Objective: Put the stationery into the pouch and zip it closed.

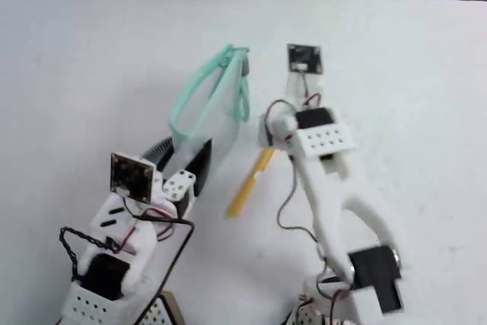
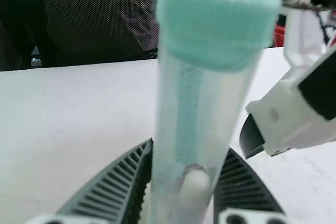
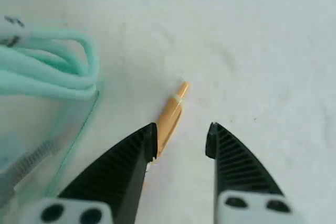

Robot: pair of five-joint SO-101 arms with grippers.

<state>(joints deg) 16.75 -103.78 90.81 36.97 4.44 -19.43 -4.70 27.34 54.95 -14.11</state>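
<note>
The right gripper (image 3: 181, 135) is released, its jaws spread with bare desk (image 3: 273, 51) showing between them. It hangs just above the pen (image 3: 170, 119), at that pen's far end. In the right wrist view the pen runs lengthwise along the gap rather than across it, so the fingers would close on its sides. It sits off centre, though, hard by one fingertip (image 3: 149, 137) and partly tucked under it. A small sideways shift looks needed before a clean pinch.

From above, the pen (image 1: 245, 188) is a slim yellow-orange stick lying flat. It slants from under the right gripper (image 1: 268, 136) back toward the arms' bases, in the strip between the two arms. This arm is plainly the nearer to it.

Just beside the pen lies the pouch (image 1: 209, 104), clear plastic edged in mint-green zip tape. Its mouth seems to gape open at the end away from the arms. The left gripper (image 1: 186, 161) is clenched on the pouch's near end. In the left wrist view the pouch (image 2: 210, 77) rises between the ribbed fingers (image 2: 118, 187), with a small white rounded thing (image 2: 194, 184) inside that I cannot identify.
</note>
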